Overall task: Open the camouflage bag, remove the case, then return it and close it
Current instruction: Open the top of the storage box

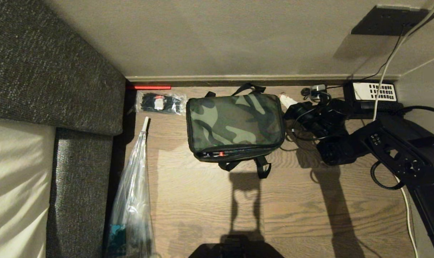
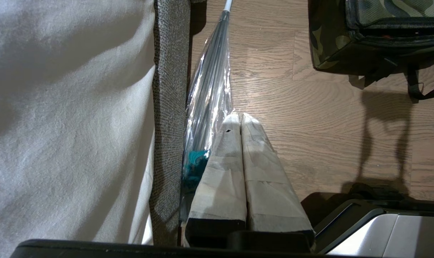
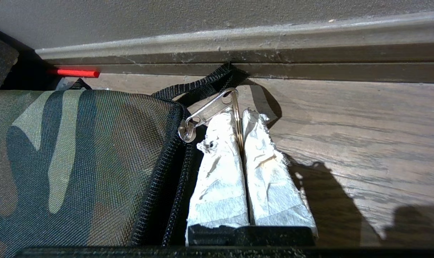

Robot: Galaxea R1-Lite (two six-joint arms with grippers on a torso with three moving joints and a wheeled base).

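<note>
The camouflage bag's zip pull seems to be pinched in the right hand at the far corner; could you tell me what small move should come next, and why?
Probably open the right fingers and let go of the zip pull. The right hand is shut on its ring at the camouflage bag's far right corner, and from the head view the lid looks flat, with a slit along the front edge, so whether the bag is being opened or closed I cannot tell.

Right arm [image 1: 389,150]: matte black, blocky angular housings, round joint caps, small screws and round holes on flat side plate. Black cable loops out beneath forearm link. Right gripper [image 3: 240,118]: two tapered fingers wrapped in white tape, tape frayed and wrinkled at tips, small dark hole in one; black base block behind. Left gripper [image 2: 240,118]: same tapered fingers, smoother off-white tape in overlapping bands, small dark hole near one tip, black mount. Silver-grey panel with black edging [image 2: 385,233] beside it.
</note>
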